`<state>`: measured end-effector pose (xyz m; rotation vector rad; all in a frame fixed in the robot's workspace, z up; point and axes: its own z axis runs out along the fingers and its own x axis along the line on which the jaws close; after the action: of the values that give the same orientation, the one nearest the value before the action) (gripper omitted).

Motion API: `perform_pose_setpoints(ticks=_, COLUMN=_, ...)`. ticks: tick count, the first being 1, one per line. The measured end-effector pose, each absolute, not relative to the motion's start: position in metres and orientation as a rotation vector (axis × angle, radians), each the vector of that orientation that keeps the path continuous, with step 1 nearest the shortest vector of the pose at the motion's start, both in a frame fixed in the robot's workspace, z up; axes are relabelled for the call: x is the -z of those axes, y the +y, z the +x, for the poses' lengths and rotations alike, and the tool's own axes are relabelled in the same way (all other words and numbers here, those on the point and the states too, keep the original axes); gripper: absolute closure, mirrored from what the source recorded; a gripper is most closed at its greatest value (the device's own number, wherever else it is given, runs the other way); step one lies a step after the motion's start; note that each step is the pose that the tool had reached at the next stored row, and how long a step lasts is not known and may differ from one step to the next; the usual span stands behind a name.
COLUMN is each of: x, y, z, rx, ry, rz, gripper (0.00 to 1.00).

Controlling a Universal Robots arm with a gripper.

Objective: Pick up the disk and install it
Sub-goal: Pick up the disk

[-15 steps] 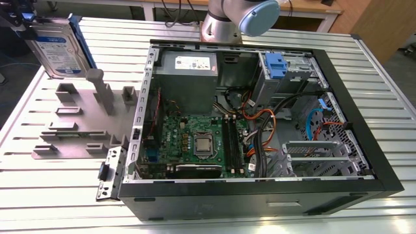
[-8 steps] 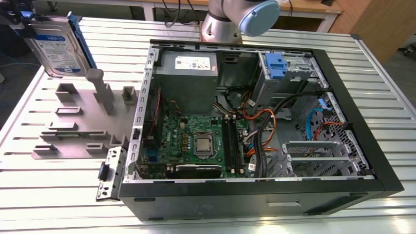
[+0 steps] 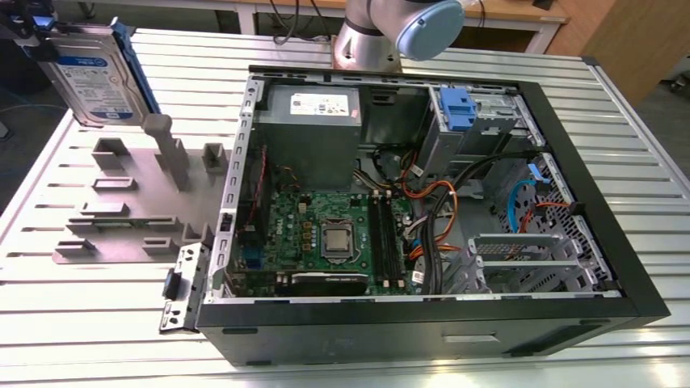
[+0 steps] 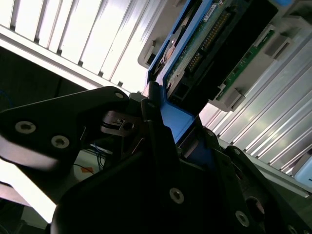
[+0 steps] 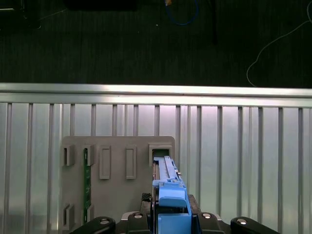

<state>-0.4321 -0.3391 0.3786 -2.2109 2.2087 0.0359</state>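
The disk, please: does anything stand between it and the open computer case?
Yes: the gripper holds the disk over the grey fixture; the fixture's tall post and the case's own side wall lie between, in the exterior view.

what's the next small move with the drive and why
Probably lift it straight up a little: the gripper is clamped on a rail of the blue-railed silver rectangular hard drive, held upright, and its lower end sits close beside the grey holder post.
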Motion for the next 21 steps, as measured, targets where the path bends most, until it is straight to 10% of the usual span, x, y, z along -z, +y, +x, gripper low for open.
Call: perform_pose_setpoints(ticks=21, x=-0.391, y=-0.339, z=-0.432, rx=-0.036, ry=2.209, rz=-2.211, gripper=0.64)
